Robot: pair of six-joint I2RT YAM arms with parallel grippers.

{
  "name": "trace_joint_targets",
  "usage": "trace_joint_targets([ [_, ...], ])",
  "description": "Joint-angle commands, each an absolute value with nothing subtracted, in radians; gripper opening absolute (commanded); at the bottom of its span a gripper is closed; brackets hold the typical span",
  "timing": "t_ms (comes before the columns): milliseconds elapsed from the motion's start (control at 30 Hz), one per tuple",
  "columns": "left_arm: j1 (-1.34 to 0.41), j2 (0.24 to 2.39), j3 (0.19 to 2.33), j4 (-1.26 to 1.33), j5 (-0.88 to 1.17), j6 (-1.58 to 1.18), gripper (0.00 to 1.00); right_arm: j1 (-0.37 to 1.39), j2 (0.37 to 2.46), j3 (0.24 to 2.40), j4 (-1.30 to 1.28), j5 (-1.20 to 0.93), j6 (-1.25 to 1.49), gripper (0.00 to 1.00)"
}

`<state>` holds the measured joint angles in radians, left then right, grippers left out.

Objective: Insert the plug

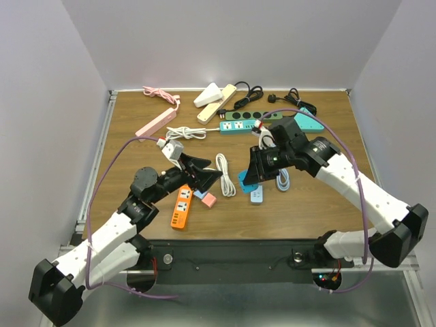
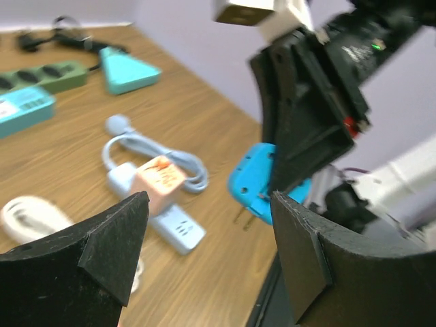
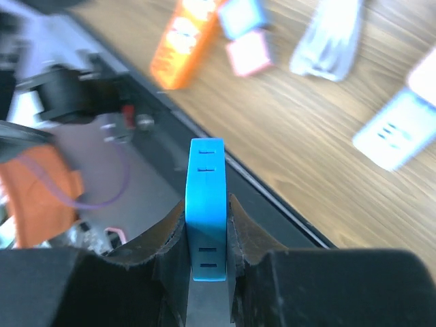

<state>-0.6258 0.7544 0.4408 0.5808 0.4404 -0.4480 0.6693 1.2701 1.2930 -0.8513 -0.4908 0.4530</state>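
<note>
My right gripper (image 1: 253,176) is shut on a bright blue plug adapter (image 1: 244,181) and holds it above the table. In the right wrist view the blue adapter (image 3: 206,204) stands edge-on between the pads, with slots on its edge. In the left wrist view it (image 2: 253,182) shows two metal prongs pointing down at the wood. My left gripper (image 1: 208,176) is open and empty, facing the adapter from the left; its fingers (image 2: 116,238) stand wide apart. An orange power strip (image 1: 181,206) lies below the left gripper and also shows in the right wrist view (image 3: 189,37).
A pink cube (image 1: 209,199) and a blue cube (image 1: 199,194) lie by the orange strip. A light blue strip (image 1: 257,196) with a peach cube (image 2: 159,178) on it and a coiled white cable (image 1: 225,174) are near. Teal (image 1: 238,126), green (image 1: 255,116) and pink (image 1: 157,122) strips lie at the back.
</note>
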Motion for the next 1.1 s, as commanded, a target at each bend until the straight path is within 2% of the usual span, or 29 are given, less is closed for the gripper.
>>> trace_joint_targets([
  [0,-0.62,0.75,0.474,0.483,0.273,-0.393,0.83,0.67,1.302,1.298,-0.934,-0.33,0.465,0.0],
  [400,-0.62,0.828,0.515,0.428,0.23,-0.345,0.83,0.67,1.402,1.23,-0.993,-0.009,0.548,0.0],
  [1067,-0.618,0.854,0.529,0.423,0.265,-0.33,0.83,0.672,1.493,1.155,-0.848,0.083,0.569,0.0],
])
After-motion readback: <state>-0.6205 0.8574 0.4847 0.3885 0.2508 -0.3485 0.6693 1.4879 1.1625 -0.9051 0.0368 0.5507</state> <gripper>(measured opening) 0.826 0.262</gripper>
